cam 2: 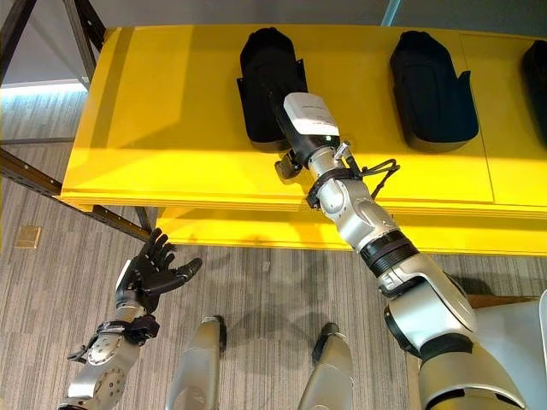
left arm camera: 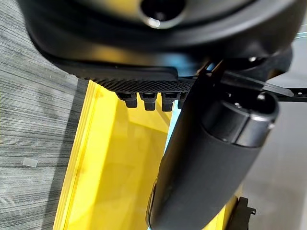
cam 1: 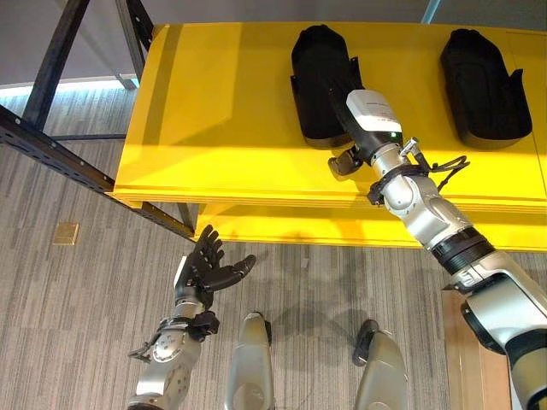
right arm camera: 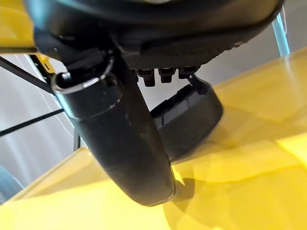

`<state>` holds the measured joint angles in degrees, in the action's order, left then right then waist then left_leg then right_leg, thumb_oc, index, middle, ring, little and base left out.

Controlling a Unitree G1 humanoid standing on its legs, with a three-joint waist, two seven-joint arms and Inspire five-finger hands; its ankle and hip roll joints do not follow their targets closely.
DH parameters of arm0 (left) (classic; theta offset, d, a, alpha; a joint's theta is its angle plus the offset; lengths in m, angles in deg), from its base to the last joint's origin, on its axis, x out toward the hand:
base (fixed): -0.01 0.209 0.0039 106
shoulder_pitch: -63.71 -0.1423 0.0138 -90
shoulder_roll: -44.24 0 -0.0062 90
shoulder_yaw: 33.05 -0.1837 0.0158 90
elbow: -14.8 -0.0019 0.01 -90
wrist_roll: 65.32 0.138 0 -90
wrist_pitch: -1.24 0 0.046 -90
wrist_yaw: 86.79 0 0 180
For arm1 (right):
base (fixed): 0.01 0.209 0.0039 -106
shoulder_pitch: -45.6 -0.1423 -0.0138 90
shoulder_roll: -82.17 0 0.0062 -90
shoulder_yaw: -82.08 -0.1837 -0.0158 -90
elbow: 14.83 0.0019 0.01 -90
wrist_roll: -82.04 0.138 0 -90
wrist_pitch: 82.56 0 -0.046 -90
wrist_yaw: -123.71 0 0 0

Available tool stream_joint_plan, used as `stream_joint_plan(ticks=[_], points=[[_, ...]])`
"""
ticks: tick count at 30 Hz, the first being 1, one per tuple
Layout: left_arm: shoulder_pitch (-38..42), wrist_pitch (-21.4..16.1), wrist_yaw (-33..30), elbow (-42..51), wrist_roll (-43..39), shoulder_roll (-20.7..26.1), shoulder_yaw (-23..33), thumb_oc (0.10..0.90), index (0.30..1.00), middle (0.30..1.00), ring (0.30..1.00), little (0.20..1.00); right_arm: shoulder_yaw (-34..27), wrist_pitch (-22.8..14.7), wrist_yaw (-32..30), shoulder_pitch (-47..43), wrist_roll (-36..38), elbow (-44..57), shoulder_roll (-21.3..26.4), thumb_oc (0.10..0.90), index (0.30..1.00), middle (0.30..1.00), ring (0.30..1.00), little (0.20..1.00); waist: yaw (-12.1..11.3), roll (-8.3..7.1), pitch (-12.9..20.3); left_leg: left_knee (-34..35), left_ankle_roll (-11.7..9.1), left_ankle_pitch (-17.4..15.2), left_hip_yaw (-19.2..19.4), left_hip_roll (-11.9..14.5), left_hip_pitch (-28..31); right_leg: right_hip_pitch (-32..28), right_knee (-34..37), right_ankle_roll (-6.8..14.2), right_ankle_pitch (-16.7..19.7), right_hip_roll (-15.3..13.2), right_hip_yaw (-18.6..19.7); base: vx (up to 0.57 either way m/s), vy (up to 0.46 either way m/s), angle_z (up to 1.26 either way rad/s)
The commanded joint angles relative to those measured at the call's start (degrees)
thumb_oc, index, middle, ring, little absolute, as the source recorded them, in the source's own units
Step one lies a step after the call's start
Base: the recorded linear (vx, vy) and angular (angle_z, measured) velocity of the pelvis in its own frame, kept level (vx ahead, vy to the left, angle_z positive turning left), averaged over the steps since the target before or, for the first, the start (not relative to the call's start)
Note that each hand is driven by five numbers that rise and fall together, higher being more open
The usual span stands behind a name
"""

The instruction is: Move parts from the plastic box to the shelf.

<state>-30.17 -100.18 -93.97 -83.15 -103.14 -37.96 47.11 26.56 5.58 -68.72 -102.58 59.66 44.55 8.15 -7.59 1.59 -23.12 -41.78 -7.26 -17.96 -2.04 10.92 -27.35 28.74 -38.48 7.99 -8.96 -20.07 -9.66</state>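
Two black moulded parts lie on the yellow shelf: one near the middle and another to its right. A third part peeks in at the right edge. My right hand reaches over the shelf's front and lies against the near end of the middle part, its fingers straight and open. In the right wrist view its thumb stands apart from that part, clasping nothing. My left hand hangs low over the floor in front of the shelf, open and empty.
A lower yellow board juts out under the shelf. Dark metal rack beams run diagonally at the left. A small tan square lies on the grey floor. A pale container corner shows at the lower right.
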Motion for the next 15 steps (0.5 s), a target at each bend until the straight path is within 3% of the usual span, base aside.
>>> stream_joint_plan(ticks=[1, 15], points=[[0.38, -4.87, -0.06, 6.51, 1.79, 3.24, 1.68, 0.9, 1.0, 1.0, 1.0, 1.0, -5.1, -3.99, -2.99, -3.67, -0.85, 6.69, 0.2, 0.9, 1.0, 1.0, 1.0, 1.0, -0.31, -0.87, 2.45, 2.21, 1.06, 4.39, -3.36, 0.53, -1.62, -4.74, -3.45, -1.48, -4.19, -0.04, 1.21, 0.0, 0.0, 0.0], [0.11, -4.85, -0.31, 6.44, 1.88, 3.31, 2.05, 0.9, 1.0, 1.0, 1.0, 1.0, -7.77, -4.7, -4.59, -3.38, -1.11, 12.76, 0.79, 0.9, 1.0, 1.0, 1.0, 1.0, -0.05, -1.26, 2.79, 2.27, 1.09, 4.64, -3.47, 0.49, -2.27, -4.41, -3.35, -1.47, -3.89, 0.14, 1.02, 0.0, -0.001, 0.01]])
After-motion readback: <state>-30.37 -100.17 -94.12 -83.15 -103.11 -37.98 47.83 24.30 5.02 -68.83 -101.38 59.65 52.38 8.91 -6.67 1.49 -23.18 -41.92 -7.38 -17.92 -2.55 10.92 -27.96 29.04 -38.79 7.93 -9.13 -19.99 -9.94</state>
